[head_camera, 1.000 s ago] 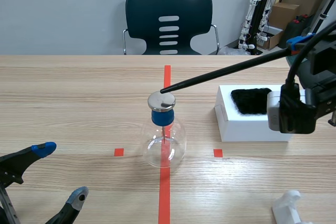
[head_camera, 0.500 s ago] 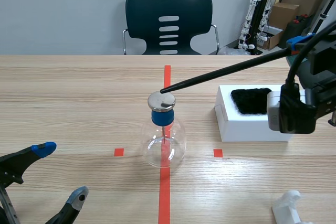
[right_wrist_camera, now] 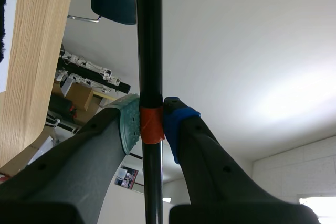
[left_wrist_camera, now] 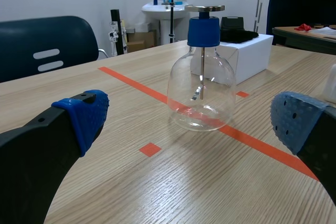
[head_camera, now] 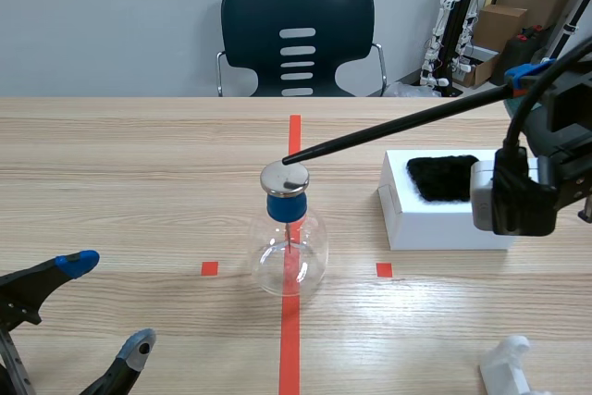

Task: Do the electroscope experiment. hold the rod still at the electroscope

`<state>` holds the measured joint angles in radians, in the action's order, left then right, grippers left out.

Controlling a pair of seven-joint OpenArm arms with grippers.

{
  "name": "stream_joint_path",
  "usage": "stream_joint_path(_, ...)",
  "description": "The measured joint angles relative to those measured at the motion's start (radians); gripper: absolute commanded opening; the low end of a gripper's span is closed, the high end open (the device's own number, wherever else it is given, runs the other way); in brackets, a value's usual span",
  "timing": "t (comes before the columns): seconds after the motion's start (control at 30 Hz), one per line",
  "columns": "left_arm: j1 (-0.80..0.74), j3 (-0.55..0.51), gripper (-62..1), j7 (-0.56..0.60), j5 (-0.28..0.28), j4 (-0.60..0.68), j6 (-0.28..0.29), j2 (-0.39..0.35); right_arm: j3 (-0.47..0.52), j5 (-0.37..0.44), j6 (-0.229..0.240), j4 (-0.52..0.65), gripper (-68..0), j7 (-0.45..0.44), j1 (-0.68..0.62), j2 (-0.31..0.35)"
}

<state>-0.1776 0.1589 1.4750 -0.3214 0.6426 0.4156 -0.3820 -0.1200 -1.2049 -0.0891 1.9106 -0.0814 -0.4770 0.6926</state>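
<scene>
Right gripper [right_wrist_camera: 151, 124] clamped on the rod [head_camera: 388, 131] at its orange band, near the far end; that puts the arm well away from the glass. Rod tip sits just over the electroscope's [head_camera: 289, 238] metal disc [head_camera: 284, 178]; left wrist view suggests a slight gap. Electroscope stands on the red centre line. Left gripper [head_camera: 109, 304] spread wide, empty, low by the near edge, likely parked clear. Black cloth [head_camera: 442, 178] lies on the white box [head_camera: 435, 227].
</scene>
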Motion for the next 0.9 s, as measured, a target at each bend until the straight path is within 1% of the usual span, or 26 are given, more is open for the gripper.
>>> stream_joint_path(0.83,0.0,0.0,1.4,0.0,0.0,0.0,0.0,0.0,0.0,0.001,0.0,0.0,-66.4,0.0,0.0,0.0)
stream_joint_path(0.9,0.0,0.0,1.4,0.0,0.0,0.0,0.0,0.0,0.0,0.029,-0.002,0.0,-66.4,0.0,0.0,0.0)
